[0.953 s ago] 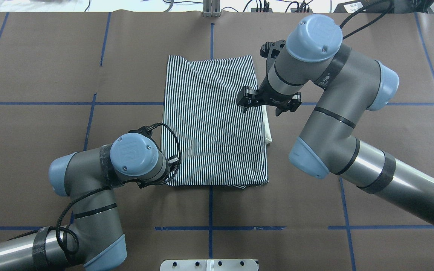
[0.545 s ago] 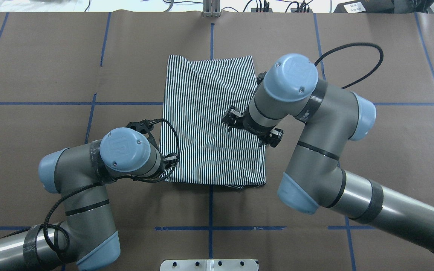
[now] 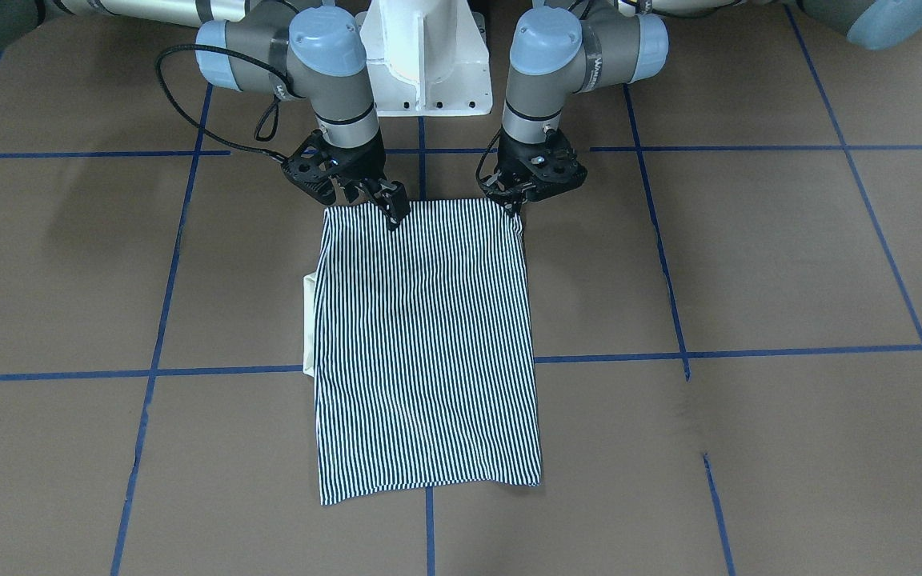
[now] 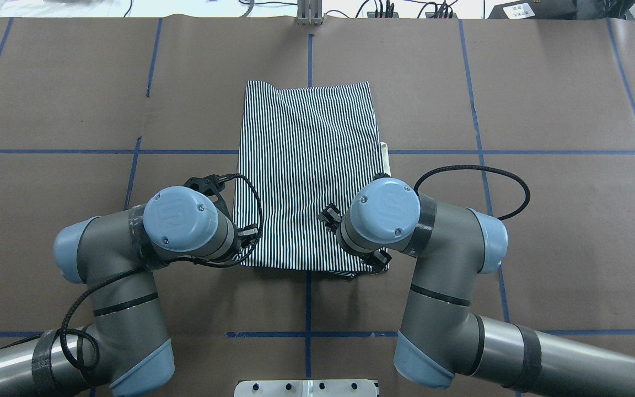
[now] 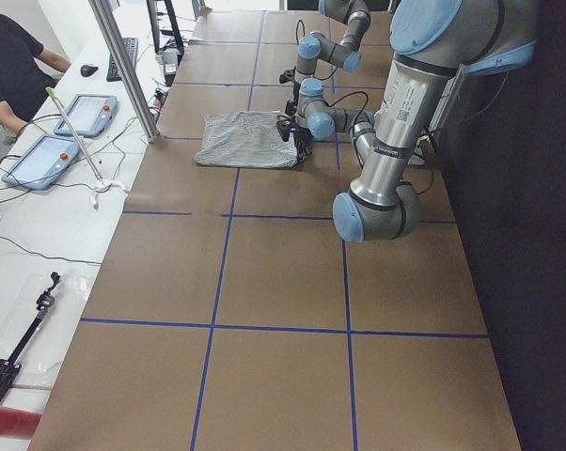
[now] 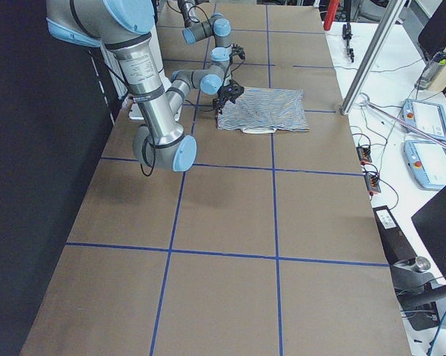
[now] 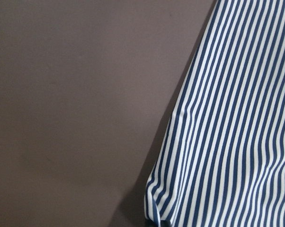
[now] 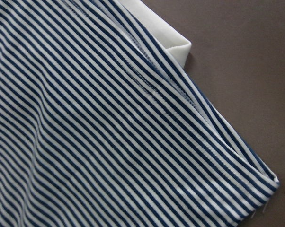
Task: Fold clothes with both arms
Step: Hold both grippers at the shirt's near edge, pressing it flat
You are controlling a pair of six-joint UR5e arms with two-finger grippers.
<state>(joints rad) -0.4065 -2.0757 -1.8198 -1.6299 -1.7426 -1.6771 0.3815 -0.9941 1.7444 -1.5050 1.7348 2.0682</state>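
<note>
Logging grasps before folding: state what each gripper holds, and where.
Left gripper holds the shirt by a corner of its robot-side edge; right gripper is open above the shirt and holds nothing.

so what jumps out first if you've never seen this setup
The striped shirt, folded into a rectangle in the middle of the brown table, with a white collar peeking out on the robot's right. Then the left gripper, down at a corner of the shirt's robot-side edge, and the right gripper, open just above the shirt.

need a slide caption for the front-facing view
Left tool and right tool at the robot-side edge of a folded striped polo shirt, its white collar peeking out one side.
</note>
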